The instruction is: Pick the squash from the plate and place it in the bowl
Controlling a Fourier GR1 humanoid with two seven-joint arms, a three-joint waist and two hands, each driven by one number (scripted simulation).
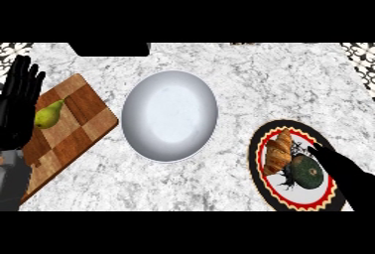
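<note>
the squash (308, 172), dark green and round, lies on the plate (270, 191) at the lower right, close to the tips of the right hand's (350, 174) fingers (321, 153), which stretch straight and close together over the plate's far rim; nothing is clamped. just beyond the squash from those fingertips, toward the middle of the counter (256, 74), a brown croissant (278, 151) shares the same plate, touching the squash. the plate has a black rim and a red-patterned ring. well apart from the fingers, past the croissant, stands the white bowl (170, 115), with nothing in it. the left hand (19, 101) rests open, fingers up and straight, at the left edge; just beside its fingers a green pear (48, 115) lies on a checkered cutting board (73, 129).
</note>
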